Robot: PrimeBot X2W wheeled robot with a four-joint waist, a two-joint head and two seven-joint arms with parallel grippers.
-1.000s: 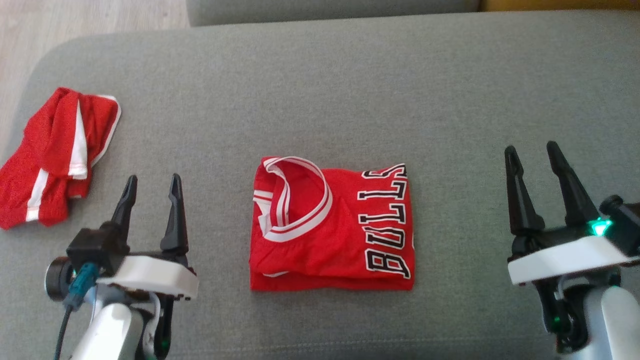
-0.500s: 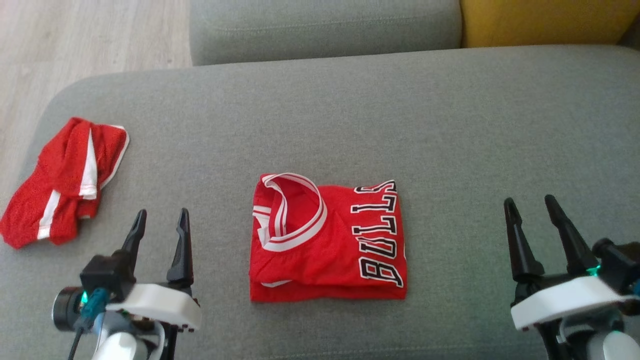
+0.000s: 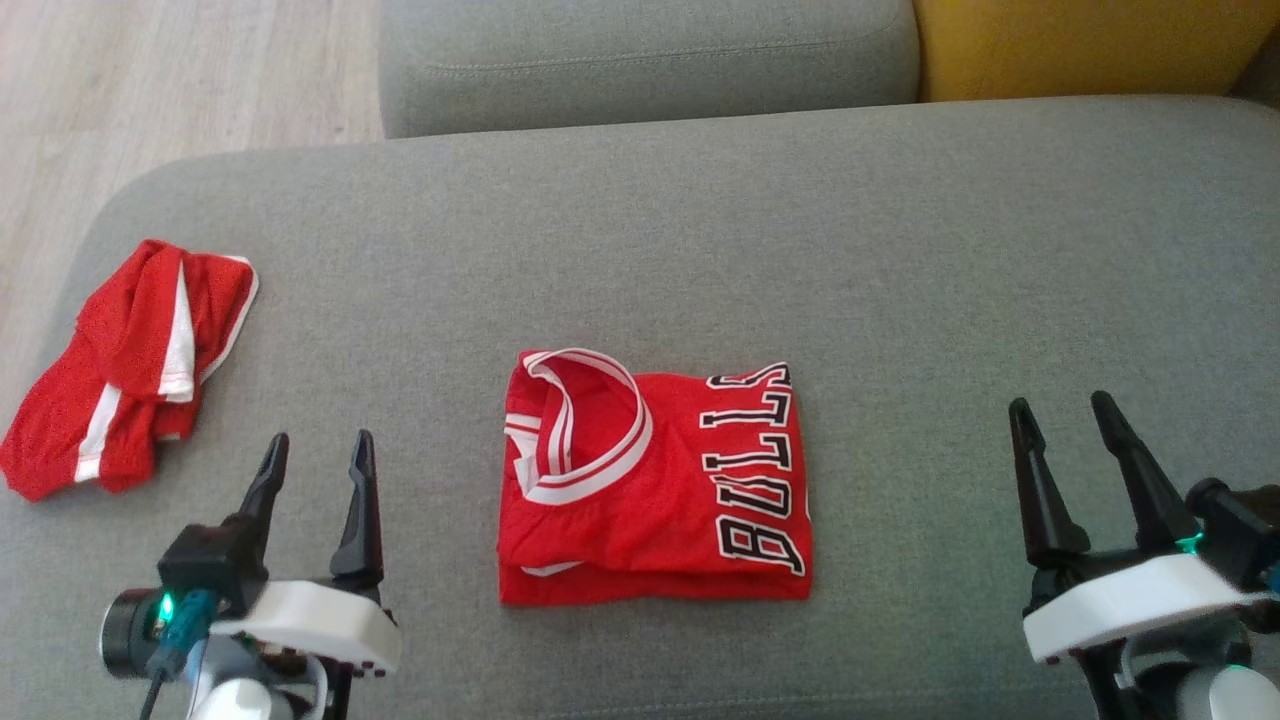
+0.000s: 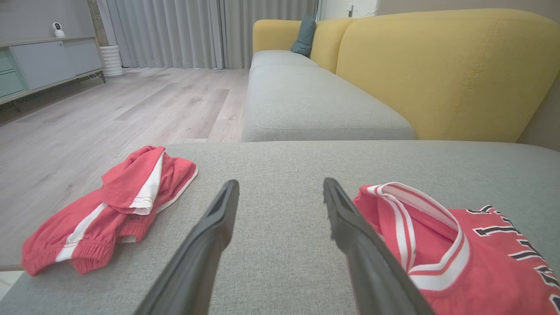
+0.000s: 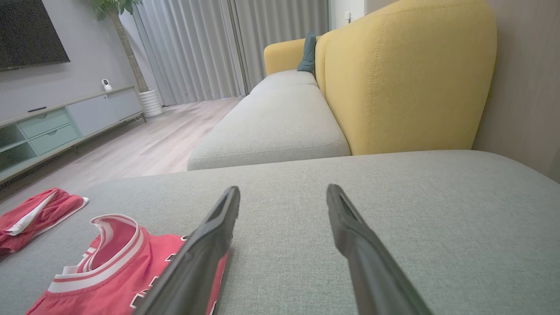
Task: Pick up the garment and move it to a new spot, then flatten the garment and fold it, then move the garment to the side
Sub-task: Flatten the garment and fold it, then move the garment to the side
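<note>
Looking down from the head camera, you are seeing the garment [image 3: 655, 480], a red jersey with black-and-white lettering. It is lying folded into a neat rectangle near the middle of the grey cushion [image 3: 800, 250], with its white-trimmed collar toward your left side.

Compared with a second ago, everything is sitting lower in the picture. The second grey cushion [image 3: 640, 60] and the yellow backrest [image 3: 1080, 45] are now showing more fully along the top edge, with more of the wooden floor [image 3: 180, 70]. That is the camera shifting, not the cloth. The garment is keeping its place relative to the red shorts [image 3: 125, 365], which are lying crumpled at the cushion's left end, well apart from it.

The left gripper [image 3: 320, 445] is hovering between the shorts and the garment, its two fingers spread apart and holding nothing. It is sitting a touch lower in view than half a second ago. The right gripper [image 3: 1060, 405] is hanging well to the right of the garment over bare cushion, fingers likewise parted and empty. Both are staying as wide as they were a second ago.

In the left wrist view the collar is lying just beside the right-hand finger. In the right wrist view the garment is showing at the lower left, partly behind the left-hand finger.
</note>
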